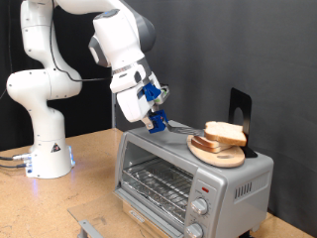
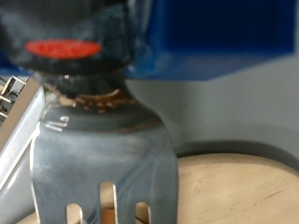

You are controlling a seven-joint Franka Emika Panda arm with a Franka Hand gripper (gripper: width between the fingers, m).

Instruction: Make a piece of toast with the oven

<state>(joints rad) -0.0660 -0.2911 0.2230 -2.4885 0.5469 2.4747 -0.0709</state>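
You are looking at a dark-walled room with a pale wooden worktop (image 1: pixel 94 183). At nine o'clock in the exterior view stands the base of the white robot arm (image 1: pixel 45 119), and its upper links reach over toward the centre. There the hand (image 1: pixel 158 122) with blue finger parts hangs just above the top of the boxy silver-grey toaster oven (image 1: pixel 188 178), clenched on the dark handle of a slotted metal spatula (image 2: pixel 103 149). The wrist view shows the blade close up, its slots toward the pale round wooden plate (image 1: pixel 220 151).

Toward three o'clock, that plate sits on the oven's roof, carrying the squarish slice of pale bread with tan crust (image 1: pixel 226 132); a second slice seems to lie under it. The blade tip is already over the plate, at the bread's edge. The oven's glass door is folded down open, with the wire rack exposed.

In my judgement, your risks are these: the blade may push the plate along the smooth roof and off its edge, or catch both slices at once. A shallow angle would likely shove rather than lift.
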